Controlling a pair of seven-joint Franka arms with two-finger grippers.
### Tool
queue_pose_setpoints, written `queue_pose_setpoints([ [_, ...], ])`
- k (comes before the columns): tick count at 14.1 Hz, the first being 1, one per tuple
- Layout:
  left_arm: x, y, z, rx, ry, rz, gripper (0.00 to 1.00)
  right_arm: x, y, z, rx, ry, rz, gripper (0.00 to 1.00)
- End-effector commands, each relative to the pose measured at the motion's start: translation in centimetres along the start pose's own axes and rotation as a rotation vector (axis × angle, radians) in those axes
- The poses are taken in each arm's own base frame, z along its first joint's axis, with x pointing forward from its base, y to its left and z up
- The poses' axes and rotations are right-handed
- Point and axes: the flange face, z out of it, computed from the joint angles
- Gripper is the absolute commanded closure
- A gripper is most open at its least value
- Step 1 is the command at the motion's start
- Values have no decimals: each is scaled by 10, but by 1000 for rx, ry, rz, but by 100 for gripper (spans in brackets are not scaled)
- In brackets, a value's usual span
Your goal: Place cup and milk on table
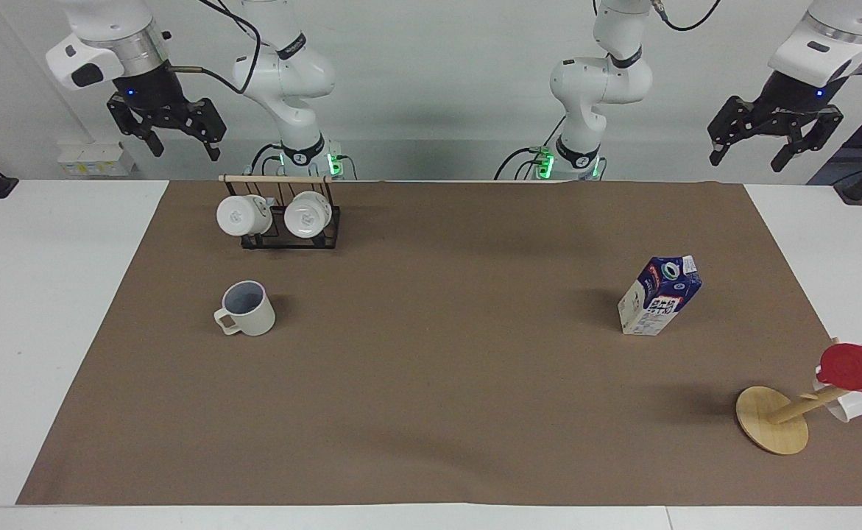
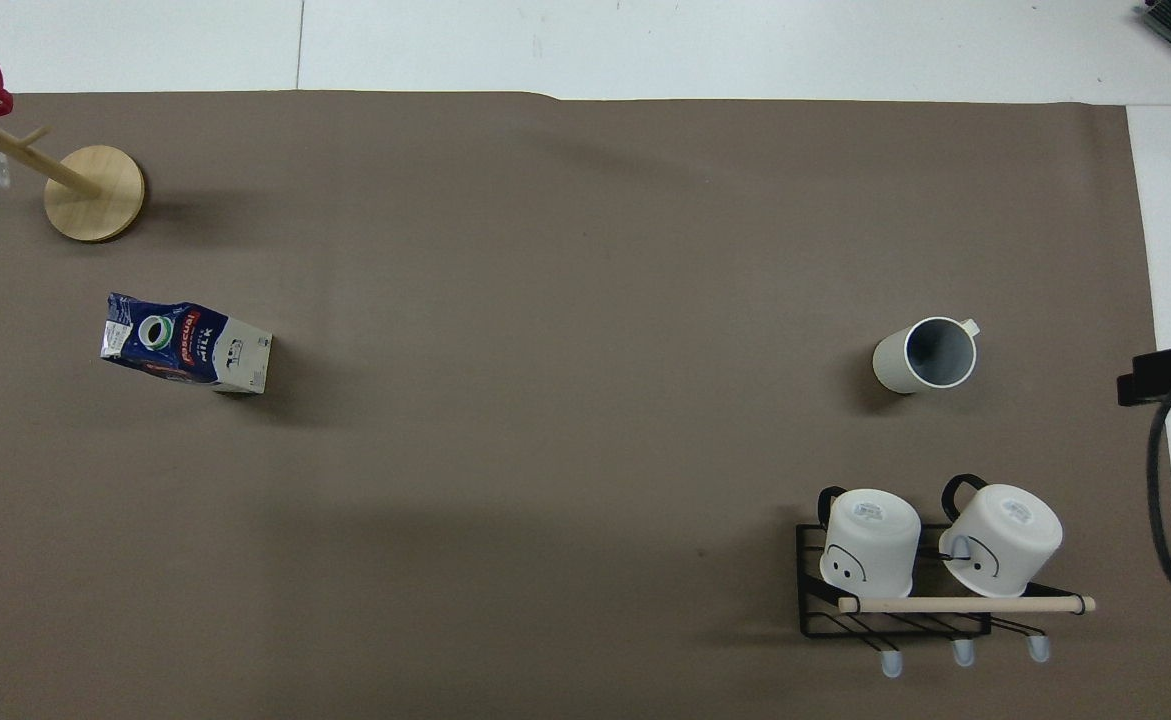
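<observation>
— so where are we with this? looks like nothing's being held.

— right. reading across from the right arm's end: the right gripper hangs high over the bench's edge near the robots, jaws apart, empty. under it, by that edge, a black wire rack carries two white mugs. the cream mug stands upright on the brown sheet of the table, a little farther from the robots than the rack.

— and the milk?

— the milk carton stands upright on the sheet toward the left arm's end, well apart from the mug. nearer that corner there's a wooden mug tree with a red plastic cup on it. the left gripper hangs high over that end, jaws apart too, nothing in them.

— so it's done?

— i'd say so: both things already sit on the table and both arms wait clear. if anything's left, it's just parking the arms; no grasp seems called for.
</observation>
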Motion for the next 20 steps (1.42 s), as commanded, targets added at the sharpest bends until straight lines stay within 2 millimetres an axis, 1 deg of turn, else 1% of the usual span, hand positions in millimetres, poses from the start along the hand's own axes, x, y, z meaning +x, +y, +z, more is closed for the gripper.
queue_pose_setpoints([
  [1,-6,2,-1,12,-15,-6,0,-2,4,0,-6,6,-10,0],
  [4,-6,5,-2,8,-13,-1,0,-1,5,1,-7,6,-7,0],
  [20,-6,3,-2,8,-13,-4,0,-4,6,3,-11,12,16,0],
])
